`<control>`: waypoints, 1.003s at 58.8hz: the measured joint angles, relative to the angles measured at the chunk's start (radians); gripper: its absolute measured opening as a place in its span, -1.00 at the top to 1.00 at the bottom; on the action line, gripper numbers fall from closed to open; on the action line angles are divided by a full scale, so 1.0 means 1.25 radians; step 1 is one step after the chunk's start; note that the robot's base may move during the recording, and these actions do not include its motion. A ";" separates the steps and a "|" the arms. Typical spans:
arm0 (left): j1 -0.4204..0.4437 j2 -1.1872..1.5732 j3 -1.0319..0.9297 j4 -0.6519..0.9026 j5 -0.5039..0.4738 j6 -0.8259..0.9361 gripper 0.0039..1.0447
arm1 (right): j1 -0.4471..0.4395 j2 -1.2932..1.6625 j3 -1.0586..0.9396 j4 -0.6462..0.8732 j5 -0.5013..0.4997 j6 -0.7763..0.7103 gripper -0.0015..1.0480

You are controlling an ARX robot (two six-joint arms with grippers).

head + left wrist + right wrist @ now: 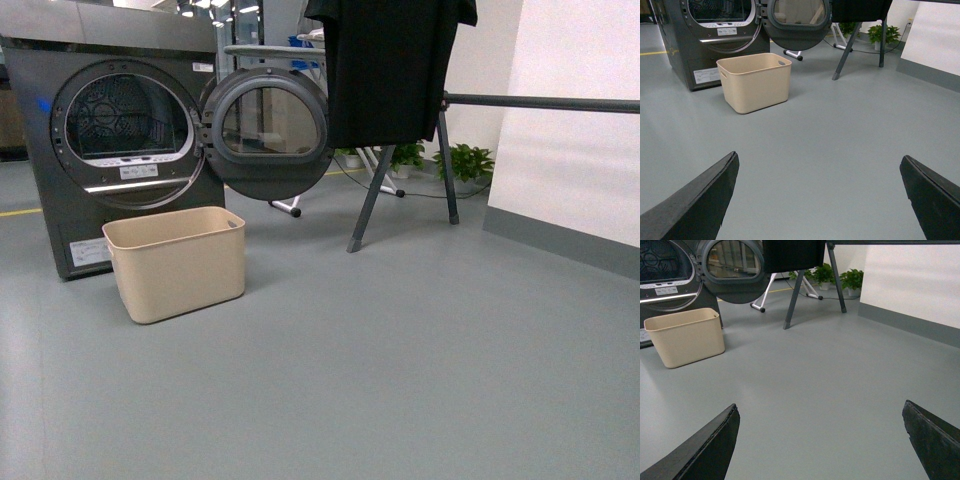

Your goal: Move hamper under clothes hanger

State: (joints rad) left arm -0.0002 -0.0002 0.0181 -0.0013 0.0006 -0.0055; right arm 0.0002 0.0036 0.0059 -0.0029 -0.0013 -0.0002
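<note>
The beige hamper (178, 262) stands on the grey floor in front of the dryer, left of the rack; it also shows in the left wrist view (755, 81) and the right wrist view (686, 336). The clothes hanger (545, 102) is a dark metal rack with a long bar running right and A-frame legs; a black shirt (390, 65) hangs on its left end. Its legs show in the wrist views (846, 47) (794, 300). My left gripper (819, 162) and right gripper (820, 405) are open and empty over bare floor, well short of the hamper. Neither arm shows in the front view.
A grey front-loading dryer (110, 130) stands at the back left with its round door (268, 130) swung open toward the rack. An ironing board with white legs (285, 205) stands behind the door. Potted plants (462, 160) and a white wall (575, 170) are at the right.
</note>
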 joint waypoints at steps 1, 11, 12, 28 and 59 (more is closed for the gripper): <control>0.000 0.000 0.000 0.000 0.000 0.000 -0.88 | 0.000 0.000 0.000 0.000 0.000 0.000 -0.85; 0.000 0.000 0.000 0.000 0.000 0.000 -0.88 | 0.000 0.000 0.000 0.000 0.000 0.000 -0.85; 0.000 0.000 0.000 0.000 0.000 0.000 -0.88 | 0.000 0.000 0.000 0.000 0.000 0.000 -0.85; 0.000 0.000 0.000 0.000 0.000 0.000 -0.88 | 0.000 0.000 0.000 0.000 0.000 0.000 -0.85; 0.000 0.000 0.000 0.000 0.000 0.000 -0.88 | 0.000 0.000 0.000 0.000 0.000 0.000 -0.85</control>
State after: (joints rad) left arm -0.0002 0.0002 0.0181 -0.0013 0.0006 -0.0055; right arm 0.0006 0.0036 0.0059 -0.0029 -0.0013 -0.0002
